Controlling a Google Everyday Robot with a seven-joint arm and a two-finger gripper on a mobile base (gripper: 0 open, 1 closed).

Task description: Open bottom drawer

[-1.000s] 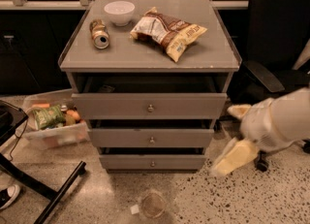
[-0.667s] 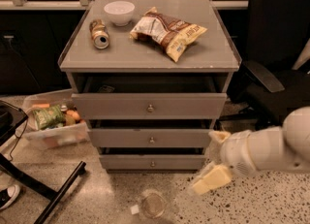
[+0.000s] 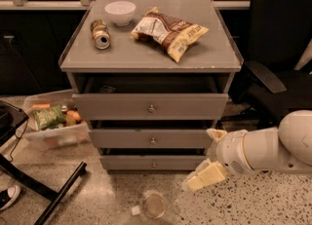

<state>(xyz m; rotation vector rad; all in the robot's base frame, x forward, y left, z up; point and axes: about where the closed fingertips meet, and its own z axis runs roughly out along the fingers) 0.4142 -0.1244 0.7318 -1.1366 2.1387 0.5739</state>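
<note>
The bottom drawer (image 3: 131,162), lowest in the cabinet (image 3: 146,56), sits nearly shut. The gripper (image 3: 204,158) hovers at its three o'clock, fingers seemingly spread and empty, low enough to reach the knob (image 3: 153,164).

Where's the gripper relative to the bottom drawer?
Camera view, lower right: the gripper hangs at the right end of the bottom drawer front, near the floor, well right of its knob.

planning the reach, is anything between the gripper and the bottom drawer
Nothing visible between the gripper, low, right of the cabinet, and the bottom drawer. A clear cup on the floor in front may block the drawer sliding out.
</note>
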